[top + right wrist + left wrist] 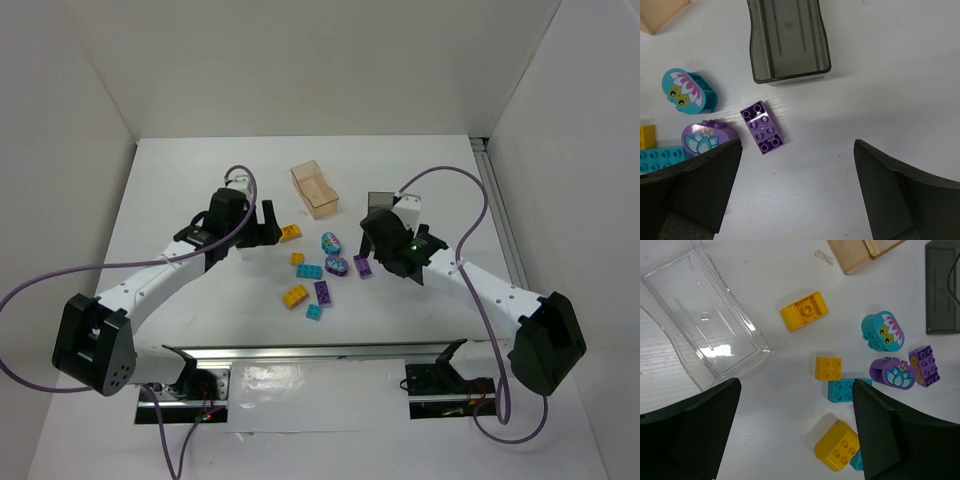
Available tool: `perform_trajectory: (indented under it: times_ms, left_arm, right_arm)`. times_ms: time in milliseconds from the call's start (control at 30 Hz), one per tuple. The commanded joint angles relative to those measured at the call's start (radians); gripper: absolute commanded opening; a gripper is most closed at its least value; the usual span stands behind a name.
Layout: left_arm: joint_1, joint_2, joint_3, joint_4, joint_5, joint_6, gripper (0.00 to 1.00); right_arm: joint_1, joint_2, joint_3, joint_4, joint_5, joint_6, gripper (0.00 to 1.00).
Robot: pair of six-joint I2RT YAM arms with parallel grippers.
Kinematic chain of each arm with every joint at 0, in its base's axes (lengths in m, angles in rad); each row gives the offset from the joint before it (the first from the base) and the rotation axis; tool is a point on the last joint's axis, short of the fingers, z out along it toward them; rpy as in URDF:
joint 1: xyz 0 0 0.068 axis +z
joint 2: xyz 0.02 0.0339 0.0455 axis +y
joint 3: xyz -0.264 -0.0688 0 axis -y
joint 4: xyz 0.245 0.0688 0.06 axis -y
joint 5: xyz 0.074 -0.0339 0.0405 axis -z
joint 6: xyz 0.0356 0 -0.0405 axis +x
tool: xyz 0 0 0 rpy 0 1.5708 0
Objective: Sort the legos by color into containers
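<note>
Pincer L (796, 385) released nr clear bin (705, 320); pincer R (797, 145) released nr purple brick (762, 127).

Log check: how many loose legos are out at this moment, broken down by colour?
yellow bricks: 3
teal pieces: 3, one oval
purple pieces: 3, one oval
Total: 9
</note>
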Motion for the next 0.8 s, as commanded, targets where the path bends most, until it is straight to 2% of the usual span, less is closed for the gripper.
perform_trajectory:
  times_ms: [0,167,333,533,767]
  left_arm:
    - [-0.028,-0.022,0.012,0.026,-0.055,-0.037,1.0]
    - [-0.048,0.024,0.063,-0.012,-0.046,-0.089,1.0]
    - [-0.048,0.061,0.097,-0.049,-0.035,-0.089,1.0]
    - [-0.048,0.038,0.097,-0.069,-0.071,-0.089,1.0]
    - [-0.048,0.018,0.077,-0.069,-0.091,-0.089,1.0]
  right_arm:
    - [0.012,-0.082,-0.019,0.039,-0.01,-0.005,1.0]
    - [0.012,-0.152,-0.067,0.052,-0.058,-0.048,1.0]
    - [0.012,-0.179,-0.142,0.107,-0.182,-0.123,1.0]
    - [0.012,-0.104,-0.239,0.202,-0.324,-0.192,1.0]
    - [0.012,-0.022,-0.27,0.335,-0.343,-0.247,0.96]
